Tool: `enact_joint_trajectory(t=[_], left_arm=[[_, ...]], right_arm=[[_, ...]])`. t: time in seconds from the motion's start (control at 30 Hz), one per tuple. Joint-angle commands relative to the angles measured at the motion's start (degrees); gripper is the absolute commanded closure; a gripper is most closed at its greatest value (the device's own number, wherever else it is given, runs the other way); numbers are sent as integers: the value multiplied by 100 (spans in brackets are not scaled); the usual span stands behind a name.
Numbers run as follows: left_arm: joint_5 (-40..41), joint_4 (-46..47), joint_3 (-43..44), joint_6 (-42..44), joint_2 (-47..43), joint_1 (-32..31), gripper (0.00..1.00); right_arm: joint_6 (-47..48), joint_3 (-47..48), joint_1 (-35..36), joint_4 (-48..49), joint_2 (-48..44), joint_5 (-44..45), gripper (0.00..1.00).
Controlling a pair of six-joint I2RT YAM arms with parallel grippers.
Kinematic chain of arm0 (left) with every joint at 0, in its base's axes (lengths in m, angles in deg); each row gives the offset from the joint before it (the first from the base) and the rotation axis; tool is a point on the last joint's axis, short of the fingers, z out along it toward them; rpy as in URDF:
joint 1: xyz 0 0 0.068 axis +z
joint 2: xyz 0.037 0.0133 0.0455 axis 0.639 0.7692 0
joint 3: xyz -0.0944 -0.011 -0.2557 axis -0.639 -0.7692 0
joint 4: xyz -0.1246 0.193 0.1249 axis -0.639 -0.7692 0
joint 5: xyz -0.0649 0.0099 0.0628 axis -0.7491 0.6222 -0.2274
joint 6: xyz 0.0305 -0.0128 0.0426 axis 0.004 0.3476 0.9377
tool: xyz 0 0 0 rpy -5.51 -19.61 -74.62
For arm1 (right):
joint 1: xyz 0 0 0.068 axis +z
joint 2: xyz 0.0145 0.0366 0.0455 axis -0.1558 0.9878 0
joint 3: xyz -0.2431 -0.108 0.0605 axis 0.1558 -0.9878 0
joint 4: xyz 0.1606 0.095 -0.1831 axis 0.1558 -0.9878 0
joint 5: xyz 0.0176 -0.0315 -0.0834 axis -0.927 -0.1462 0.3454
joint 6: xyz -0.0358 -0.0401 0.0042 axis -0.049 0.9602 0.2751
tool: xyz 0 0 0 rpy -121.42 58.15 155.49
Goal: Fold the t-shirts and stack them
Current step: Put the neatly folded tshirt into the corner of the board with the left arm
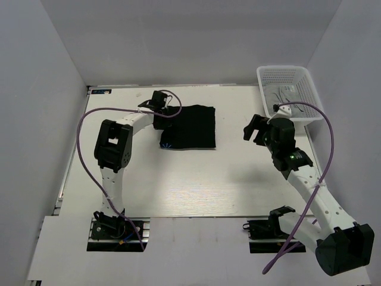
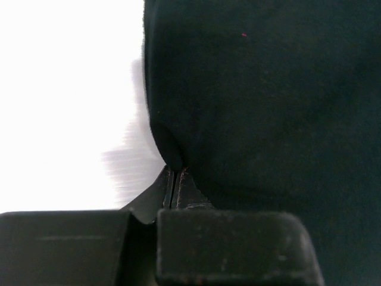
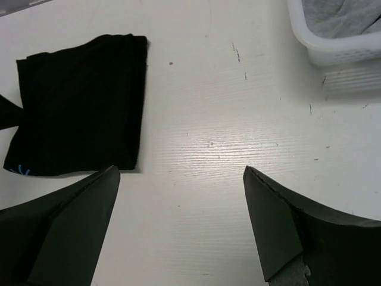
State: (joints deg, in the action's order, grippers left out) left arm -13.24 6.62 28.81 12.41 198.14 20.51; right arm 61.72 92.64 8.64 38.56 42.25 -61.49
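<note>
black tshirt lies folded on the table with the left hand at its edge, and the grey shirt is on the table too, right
Not quite. The grey shirt lies in the white mesh basket, not on the table, as the right wrist view shows. The black t-shirt does lie folded on the table with the left hand at its edge.

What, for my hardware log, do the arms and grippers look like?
The left arm and right arm have white links, boxy black joint housings and a purple cable. The left gripper and right gripper have black wedge-shaped fingers. A green light glows on the right arm.
</note>
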Motion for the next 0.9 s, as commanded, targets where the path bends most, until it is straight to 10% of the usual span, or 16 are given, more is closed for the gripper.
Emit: enact_joint_trajectory(t=[0.0,0.5,0.87], left_arm=[[1381,-659,68,88,-218,364,100],[2193,-475,1561,2075,419,2059,100],[1798,-782,4480,2216,2250,2913,100]], right_arm=[[-135,-286,-29,324,-180,181,10],[84,-858,-20,1528,152,-162,10],[23,-401,-73,1863,1120,-153,10]])
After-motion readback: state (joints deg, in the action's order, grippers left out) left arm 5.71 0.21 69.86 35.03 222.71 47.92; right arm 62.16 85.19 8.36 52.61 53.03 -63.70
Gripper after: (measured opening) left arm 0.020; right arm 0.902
